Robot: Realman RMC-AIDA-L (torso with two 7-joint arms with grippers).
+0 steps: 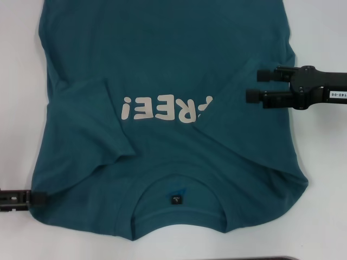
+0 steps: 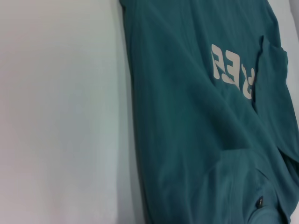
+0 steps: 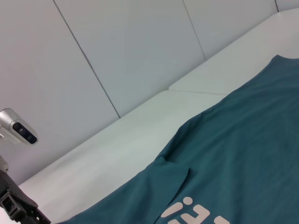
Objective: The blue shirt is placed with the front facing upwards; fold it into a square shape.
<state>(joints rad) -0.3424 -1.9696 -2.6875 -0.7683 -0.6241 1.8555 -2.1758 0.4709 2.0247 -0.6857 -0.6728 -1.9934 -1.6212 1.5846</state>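
Observation:
The blue shirt (image 1: 162, 59) lies flat on the white table, chest up, collar and black neck tag (image 1: 176, 199) nearest me. Its white lettering (image 1: 168, 108) reads upside down. Both sleeves are folded inward: one (image 1: 87, 124) lies beside the "!", the other (image 1: 244, 114) covers the first letter. My right gripper (image 1: 254, 85) hovers open over the shirt's right edge, fingers pointing inward with nothing between them. My left gripper (image 1: 32, 199) sits low at the shirt's near-left shoulder corner, its tip touching the cloth edge. The left wrist view shows the shirt (image 2: 196, 116) and the lettering (image 2: 231, 74).
White table (image 1: 325, 179) shows bare on both sides of the shirt. A dark object's edge (image 1: 255, 258) pokes in at the near border. In the right wrist view, wall panels (image 3: 117, 56) rise behind the table's far edge.

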